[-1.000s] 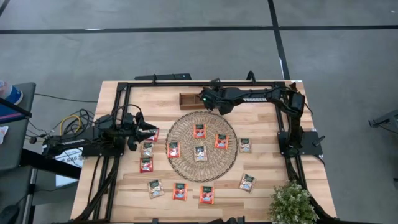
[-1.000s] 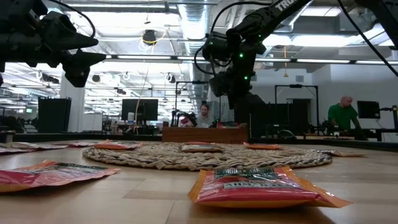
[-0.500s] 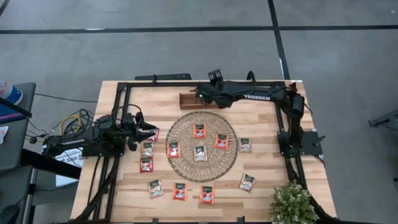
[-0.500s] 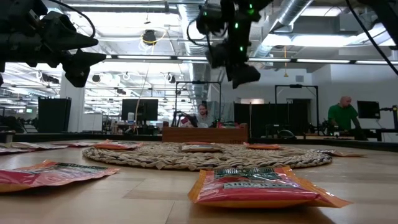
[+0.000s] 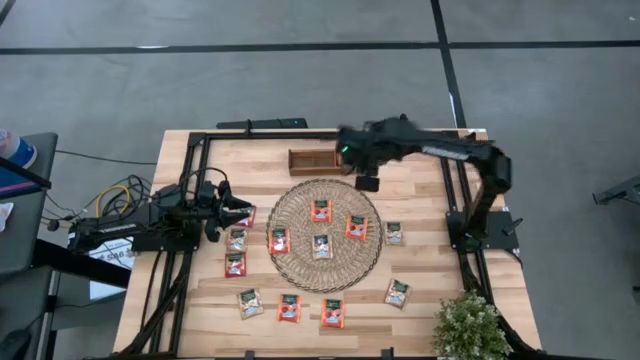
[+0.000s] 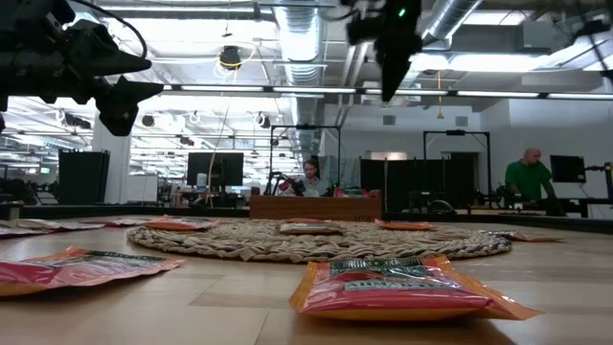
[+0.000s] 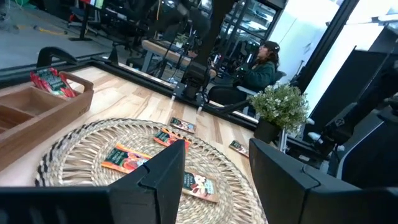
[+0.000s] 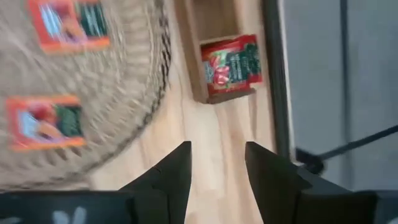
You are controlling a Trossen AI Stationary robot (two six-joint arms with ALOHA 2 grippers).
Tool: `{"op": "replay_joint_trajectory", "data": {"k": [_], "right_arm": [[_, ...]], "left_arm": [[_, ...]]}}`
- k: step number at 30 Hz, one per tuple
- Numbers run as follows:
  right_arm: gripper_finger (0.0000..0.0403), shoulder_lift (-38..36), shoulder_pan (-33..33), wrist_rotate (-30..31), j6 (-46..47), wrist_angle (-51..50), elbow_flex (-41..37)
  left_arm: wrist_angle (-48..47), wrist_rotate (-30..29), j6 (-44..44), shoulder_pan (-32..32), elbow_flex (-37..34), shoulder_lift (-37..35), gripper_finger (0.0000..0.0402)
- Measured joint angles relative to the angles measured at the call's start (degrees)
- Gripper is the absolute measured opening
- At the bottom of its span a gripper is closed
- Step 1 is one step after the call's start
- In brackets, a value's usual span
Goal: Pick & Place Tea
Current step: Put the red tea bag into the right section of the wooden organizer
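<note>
So far I count two red sachets [image 8: 229, 64] in the end compartment of the tray [image 5: 312, 160] — the rest of the tea is still out, four sachets on the mat [image 5: 323, 233] and the others on the table around it. My right gripper [image 5: 366, 182] hangs empty, fingers apart, between tray and mat. My left gripper [image 5: 238, 211] waits beside the mat, also apart and empty — most of the job remains, I'd say.

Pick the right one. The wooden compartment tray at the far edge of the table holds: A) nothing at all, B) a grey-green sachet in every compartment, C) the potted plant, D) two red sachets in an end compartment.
D: in the right wrist view two red sachets lie in the end compartment of the wooden tray, and the compartment next to it shows bare wood.
</note>
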Motion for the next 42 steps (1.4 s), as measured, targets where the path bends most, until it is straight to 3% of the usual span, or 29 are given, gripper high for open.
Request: {"op": "replay_joint_trajectory", "data": {"k": [8, 12, 16, 22, 28, 34, 42], "right_arm": [[0.0144, -15.5, -1.8, -2.1, 9.5, 1.6, 0.0], [0.0142, -23.5, -0.4, -1.8, 11.9, 7.1, -1.7], [0.0138, -31.2, 2.4, -1.9, 14.6, 15.5, -10.1], [0.0138, -41.0, 7.0, -1.9, 20.5, 27.5, -29.4], [0.0141, -50.5, 10.2, -0.5, 27.7, 37.4, -46.8], [0.0137, -62.2, 13.2, 4.1, 33.9, 43.7, -58.0], [0.0141, -81.2, 18.4, 4.2, 33.9, 51.0, -68.6]], "left_arm": [[0.0, 0.0, -1.9, 0.0, 0.0, 0.0, 0.017], [0.0, 0.0, -1.9, 0.0, 0.0, 0.0, 0.017], [0.0, 0.0, -1.8, 0.0, 0.0, 0.0, 0.017], [0.8, -0.5, -1.9, 0.0, 0.0, 0.0, 0.017], [3.7, -5.4, -5.0, 0.0, 0.1, 0.0, 0.017], [4.7, -9.9, -7.0, 0.0, 0.8, 0.0, 0.017], [7.0, -10.7, -10.7, 0.0, 0.9, 0.0, 0.017]]}}
